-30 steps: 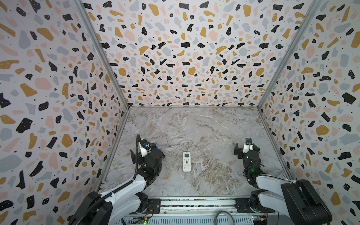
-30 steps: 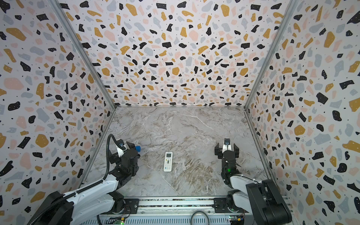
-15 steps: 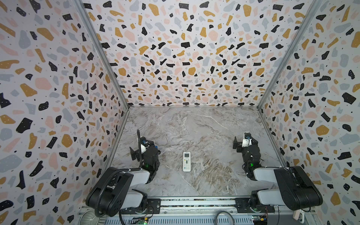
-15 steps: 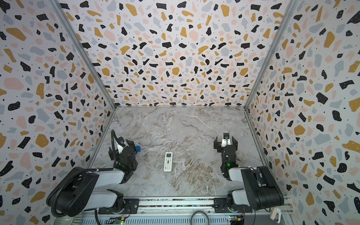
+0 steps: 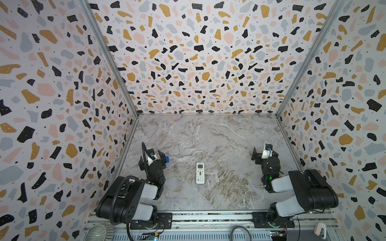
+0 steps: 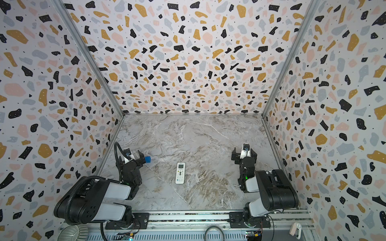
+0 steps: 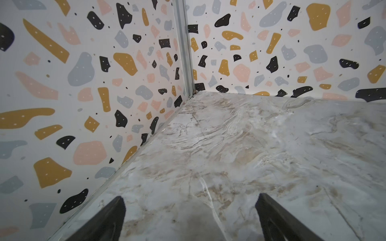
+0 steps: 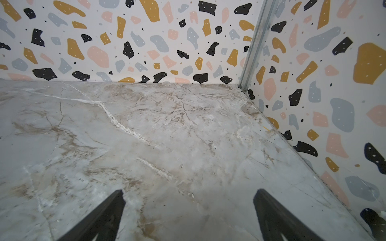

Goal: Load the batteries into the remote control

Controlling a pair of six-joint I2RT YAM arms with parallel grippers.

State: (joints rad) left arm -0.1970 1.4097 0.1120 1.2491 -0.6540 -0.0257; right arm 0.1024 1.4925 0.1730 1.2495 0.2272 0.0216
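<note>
The remote control (image 5: 200,173) (image 6: 180,173) lies button side up on the marble table, near the front middle, with its grey screen at the far end. The blue batteries show beside my left gripper. My left gripper (image 5: 151,158) (image 6: 130,159) stands open, low over the table to the left of the remote and well apart from it. In the left wrist view the left gripper (image 7: 190,198) has only bare marble between its fingers. My right gripper (image 5: 265,154) (image 6: 244,155) stands open to the right of the remote. The right wrist view shows that gripper (image 8: 189,191) empty as well.
Terrazzo-patterned walls (image 5: 62,125) close in the table on three sides. A metal rail (image 5: 208,217) runs along the front edge. The blue batteries show at the left gripper's side. A ribbed metal cup (image 5: 98,230) sits beyond the rail, front left.
Both arms have folded back and down toward the front rail, and both grippers have shifted slightly away from it. The remote control has not moved. Both grippers stay open.
</note>
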